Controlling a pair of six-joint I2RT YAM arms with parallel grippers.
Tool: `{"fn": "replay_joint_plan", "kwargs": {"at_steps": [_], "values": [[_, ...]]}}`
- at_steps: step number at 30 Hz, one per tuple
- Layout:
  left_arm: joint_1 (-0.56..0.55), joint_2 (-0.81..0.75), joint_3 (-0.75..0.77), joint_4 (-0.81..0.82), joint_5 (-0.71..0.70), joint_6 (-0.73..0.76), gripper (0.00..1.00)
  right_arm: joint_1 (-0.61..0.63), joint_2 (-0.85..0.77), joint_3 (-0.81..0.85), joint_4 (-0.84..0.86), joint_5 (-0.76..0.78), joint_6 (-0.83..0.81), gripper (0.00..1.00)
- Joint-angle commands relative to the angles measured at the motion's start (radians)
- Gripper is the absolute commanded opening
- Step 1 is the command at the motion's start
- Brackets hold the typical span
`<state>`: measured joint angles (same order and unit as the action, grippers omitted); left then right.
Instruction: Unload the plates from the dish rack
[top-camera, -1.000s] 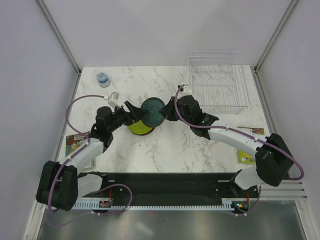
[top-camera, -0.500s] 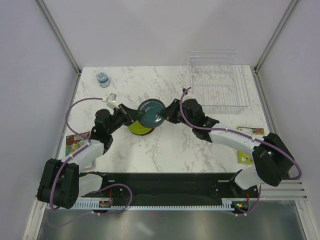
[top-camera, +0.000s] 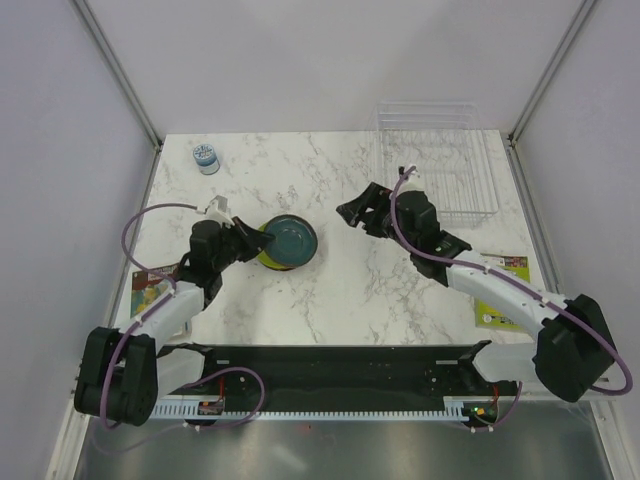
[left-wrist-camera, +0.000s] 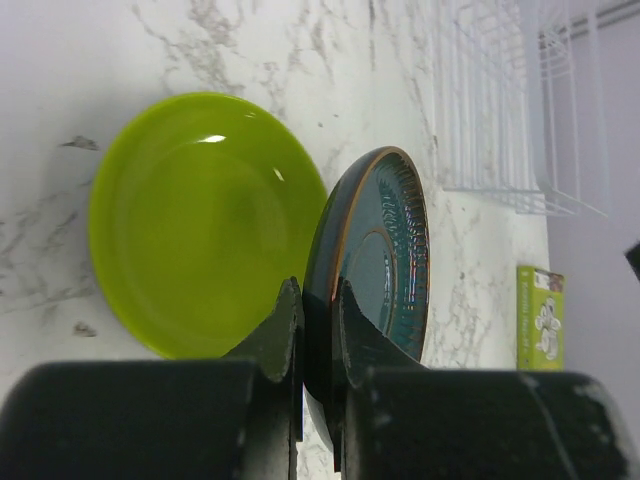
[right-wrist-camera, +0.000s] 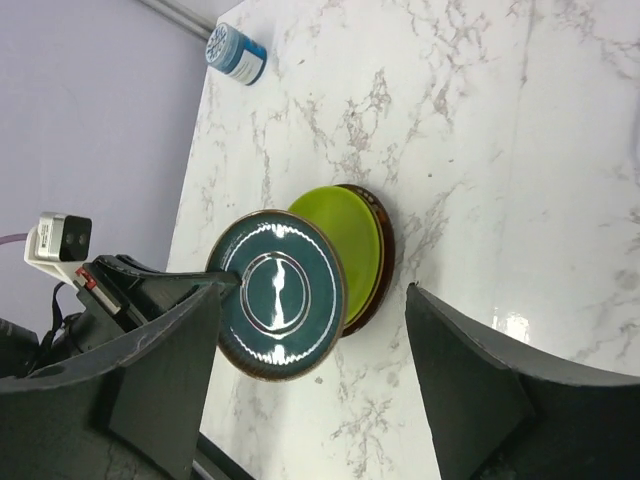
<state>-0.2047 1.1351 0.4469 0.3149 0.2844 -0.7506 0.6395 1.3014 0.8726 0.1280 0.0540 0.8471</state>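
Observation:
My left gripper (top-camera: 257, 240) is shut on the rim of a dark teal-blue plate (top-camera: 290, 240), its fingers (left-wrist-camera: 289, 325) pinching the plate's edge (left-wrist-camera: 372, 262). The plate hangs tilted over a lime green plate (left-wrist-camera: 200, 220) that lies on an amber-brown plate (right-wrist-camera: 386, 262) on the table. My right gripper (top-camera: 360, 212) stands open to the right of the stack, apart from the teal plate (right-wrist-camera: 280, 295). The dish rack (top-camera: 435, 165) of thin clear wire sits at the back right with no plate showing in it.
A small blue-grey round container (top-camera: 206, 158) stands at the back left. Printed cards lie at the left edge (top-camera: 148, 285) and at the right edge (top-camera: 503, 266). The rack's wire end (left-wrist-camera: 510, 100) is beyond the plates in the left wrist view.
The right gripper opened, let go of the teal plate and drew back to the right. The left gripper shut on the plate's rim and carried it lower and flatter over the stack.

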Motion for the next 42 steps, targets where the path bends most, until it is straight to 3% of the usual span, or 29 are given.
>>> {"fn": "replay_joint_plan", "kwargs": {"at_steps": [1, 11, 18, 21, 22, 27, 35, 36, 42], "values": [[0.045, 0.002, 0.056, 0.007, -0.044, 0.056, 0.02, -0.017, -0.076, -0.06, -0.044, 0.037, -0.037, 0.81], [0.093, 0.147, 0.056, 0.091, -0.019, 0.054, 0.05, -0.023, -0.106, -0.118, -0.07, 0.024, -0.046, 0.81], [0.1, 0.262, 0.029, 0.256, 0.041, 0.011, 0.08, -0.023, -0.082, -0.138, -0.064, 0.007, -0.046, 0.81], [0.1, 0.287, 0.038, 0.256, 0.047, 0.014, 0.18, -0.023, -0.073, -0.15, -0.054, -0.006, -0.045, 0.81], [0.1, 0.288, 0.039, 0.251, 0.047, 0.017, 0.29, -0.023, -0.074, -0.153, -0.053, -0.006, -0.043, 0.82], [0.1, 0.27, 0.039, 0.208, 0.03, 0.039, 0.59, -0.024, -0.076, -0.172, -0.05, -0.005, -0.042, 0.82], [0.1, 0.18, 0.079, 0.014, -0.057, 0.115, 0.87, -0.024, -0.094, -0.179, -0.102, 0.039, -0.074, 0.82], [0.1, 0.169, 0.087, -0.005, -0.065, 0.125, 1.0, -0.023, -0.103, -0.178, -0.111, 0.049, -0.08, 0.82], [0.1, 0.12, 0.159, -0.166, -0.142, 0.191, 1.0, -0.023, -0.132, -0.169, -0.171, 0.087, -0.108, 0.83]]}}
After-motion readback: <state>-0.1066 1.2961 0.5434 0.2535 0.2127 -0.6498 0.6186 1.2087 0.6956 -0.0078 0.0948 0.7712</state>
